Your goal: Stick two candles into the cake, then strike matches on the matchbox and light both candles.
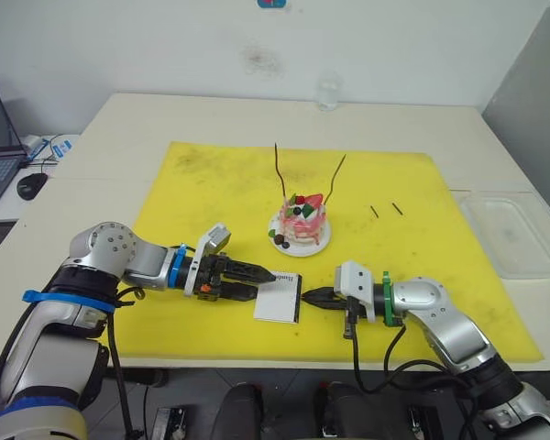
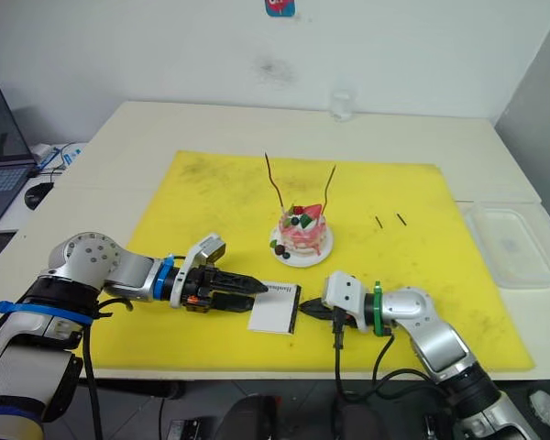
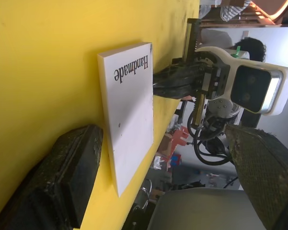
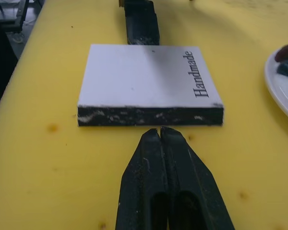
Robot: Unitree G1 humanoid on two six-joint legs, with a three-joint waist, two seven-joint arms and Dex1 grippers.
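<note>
Two claws flank the matchbox (image 1: 279,301) at the near edge of the yellow mat (image 1: 192,183). Right claw (image 4: 161,132): fingers pressed together, holding nothing that I can see, tip just short of the box's dark striking edge. Left claw (image 1: 258,280): spread, one finger at the box's opposite side, the other raised above it; looks like it's bracing the box, not clamping it. Box lies flat, "Handmade" print toward the cake.

Further in, the cake (image 1: 302,223) on its white plate sits mid-mat, just beyond the box. Both candles (image 1: 280,171) are already stuck in it, standing roughly upright, both dark brown. Neither looks lit.

Beyond and to the right of the cake, the two matches (image 1: 385,210) lie on the mat, well apart from either claw.

Judgement: candle step done, match step in hand but no match picked up yet. Next move calls for the right claw to stay shut and push the box into the open left claw for it to grip, then open, reach the matches, pinch one, then return to the dark edge while the left steadies the box. Tiny sticks flat on the mat, so expect a fiddly pinch.

Far back on the tabletop: a clear cup (image 1: 327,93).
</note>
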